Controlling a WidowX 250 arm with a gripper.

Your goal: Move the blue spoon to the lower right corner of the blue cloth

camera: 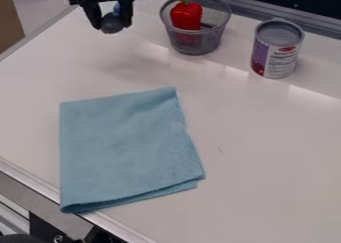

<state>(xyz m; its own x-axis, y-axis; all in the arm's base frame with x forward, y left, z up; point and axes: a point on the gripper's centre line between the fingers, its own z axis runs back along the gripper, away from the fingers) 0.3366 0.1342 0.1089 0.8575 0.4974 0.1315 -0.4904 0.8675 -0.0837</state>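
At the upper left of the camera view, my gripper [111, 22] hangs over the white table, its two fingers closed around the blue spoon [112, 26]. The spoon's rounded, dark grey-blue end shows between the fingertips, with a small patch of brighter blue above it; the rest is hidden by the gripper. The blue cloth [125, 147] lies folded and flat at the left centre, well below the gripper in the view. Its lower right corner is near the middle of the table.
A mesh basket [194, 42] holding a red pepper [186, 15] stands right of the gripper at the back. A can [276, 50] stands at the upper right. The table's metal edge [40, 184] runs along the lower left.
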